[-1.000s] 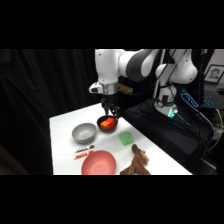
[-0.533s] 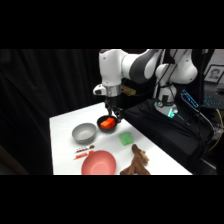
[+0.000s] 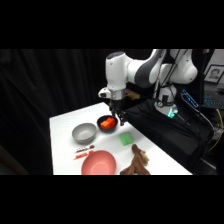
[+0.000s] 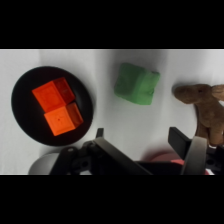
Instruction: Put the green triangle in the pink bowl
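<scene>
Green triangle (image 4: 136, 83) just beyond claw (image 4: 145, 145)

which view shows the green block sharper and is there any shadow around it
Wrist view: the green triangle fills more of the frame, edges soft, with a faint shadow along its lower side on the table. Side view: it is a small blurred patch, no shadow discernible; background dark.

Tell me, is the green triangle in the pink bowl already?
No, the green triangle lies on the white table, apart from the pink bowl, which looks empty in the side view.
</scene>
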You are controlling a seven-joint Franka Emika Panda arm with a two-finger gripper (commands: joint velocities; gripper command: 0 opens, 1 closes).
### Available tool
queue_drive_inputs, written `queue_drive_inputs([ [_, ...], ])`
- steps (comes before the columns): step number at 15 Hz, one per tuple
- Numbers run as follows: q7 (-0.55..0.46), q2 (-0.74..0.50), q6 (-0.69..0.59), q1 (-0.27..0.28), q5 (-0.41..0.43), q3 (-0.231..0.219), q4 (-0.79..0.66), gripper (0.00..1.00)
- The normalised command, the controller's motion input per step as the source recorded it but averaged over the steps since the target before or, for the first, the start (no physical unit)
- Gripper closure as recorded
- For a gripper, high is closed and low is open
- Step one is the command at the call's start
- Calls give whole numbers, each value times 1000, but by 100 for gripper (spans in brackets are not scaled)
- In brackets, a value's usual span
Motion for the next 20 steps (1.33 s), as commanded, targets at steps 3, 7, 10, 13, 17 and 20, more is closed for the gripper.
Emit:
queue_drive_inputs([
  [3,94,-195,271,16,117,29,-282,0],
  [7,89,-180,254,28,106,36,-261,0],
  [10,66,-147,252,37,120,38,-232,0],
  [13,33,-67,273,44,183,41,-182,0],
  [17,56,49,313,43,172,30,-112,0],
  [20,120,171,318,38,75,8,-22,0],
])
